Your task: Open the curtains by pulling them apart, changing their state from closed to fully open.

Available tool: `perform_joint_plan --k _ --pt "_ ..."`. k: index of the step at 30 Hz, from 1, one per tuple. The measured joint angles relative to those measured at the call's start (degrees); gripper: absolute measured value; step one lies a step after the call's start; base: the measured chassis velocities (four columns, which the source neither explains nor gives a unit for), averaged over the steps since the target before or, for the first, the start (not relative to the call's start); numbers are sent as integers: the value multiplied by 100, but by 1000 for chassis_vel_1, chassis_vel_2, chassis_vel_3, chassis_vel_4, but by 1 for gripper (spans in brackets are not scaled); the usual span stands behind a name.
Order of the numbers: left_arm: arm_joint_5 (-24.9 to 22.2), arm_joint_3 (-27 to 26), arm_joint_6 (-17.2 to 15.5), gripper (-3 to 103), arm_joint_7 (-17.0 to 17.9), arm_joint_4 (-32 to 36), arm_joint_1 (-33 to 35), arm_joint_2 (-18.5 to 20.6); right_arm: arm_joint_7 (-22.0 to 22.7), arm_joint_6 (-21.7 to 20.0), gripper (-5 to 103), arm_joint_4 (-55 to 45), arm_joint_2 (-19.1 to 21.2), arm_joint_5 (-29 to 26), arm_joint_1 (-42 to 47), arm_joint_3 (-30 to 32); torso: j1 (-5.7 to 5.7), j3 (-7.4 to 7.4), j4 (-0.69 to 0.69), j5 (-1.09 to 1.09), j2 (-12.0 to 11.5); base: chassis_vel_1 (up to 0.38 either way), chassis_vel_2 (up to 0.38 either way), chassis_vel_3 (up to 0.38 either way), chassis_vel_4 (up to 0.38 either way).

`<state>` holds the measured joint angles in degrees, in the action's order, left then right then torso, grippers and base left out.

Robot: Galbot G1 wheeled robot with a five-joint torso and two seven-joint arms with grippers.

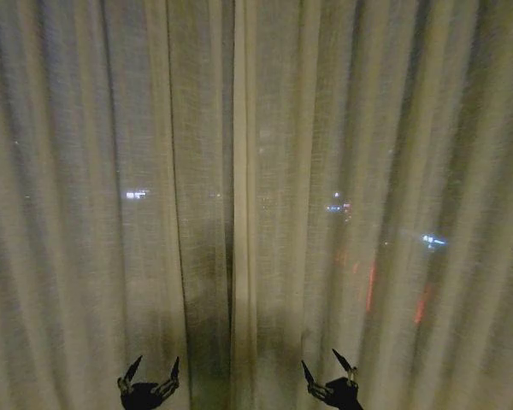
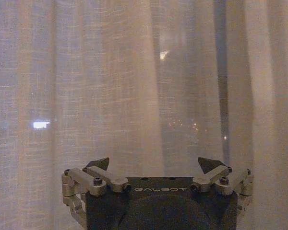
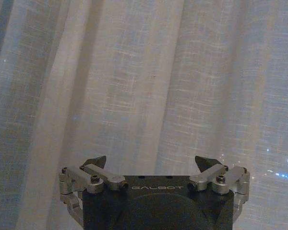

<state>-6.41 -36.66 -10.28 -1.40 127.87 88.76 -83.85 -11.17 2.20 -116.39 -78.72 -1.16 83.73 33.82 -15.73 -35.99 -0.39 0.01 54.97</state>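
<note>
With the curtains (image 1: 239, 171) closed and meeting at a centre seam, the left gripper (image 1: 152, 371) and right gripper (image 1: 329, 370) wait wide and empty either side, so gripping looks next.

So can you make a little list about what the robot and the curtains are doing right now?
curtains: sheer cream curtains closed, the two panels meeting at a seam in the middle
left gripper: left gripper open, low in front of the left panel, holding nothing
right gripper: right gripper open, low in front of the right panel, holding nothing
behind the fabric: small lights glowing through
task so far: pulling apart not yet done
</note>
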Motion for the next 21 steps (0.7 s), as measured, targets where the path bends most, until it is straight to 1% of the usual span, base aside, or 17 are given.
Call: perform_joint_plan --k 11,17,21 --pt "-25 -21 27 100 -12 -45 -51 43 -4 35 100 -51 0 120 15 -48 -9 -3 1 -3 -4 12 3 -7 -3" --pt "-30 -20 27 100 -14 -49 -46 24 5 35 100 -63 0 131 15 -69 -9 -3 0 -1 -4 94 75 -94 -71" --pt "-55 -66 27 100 -16 -30 -16 43 29 37 100 -61 0 135 30 -138 -8 -3 0 -2 -4 184 145 -166 -157"
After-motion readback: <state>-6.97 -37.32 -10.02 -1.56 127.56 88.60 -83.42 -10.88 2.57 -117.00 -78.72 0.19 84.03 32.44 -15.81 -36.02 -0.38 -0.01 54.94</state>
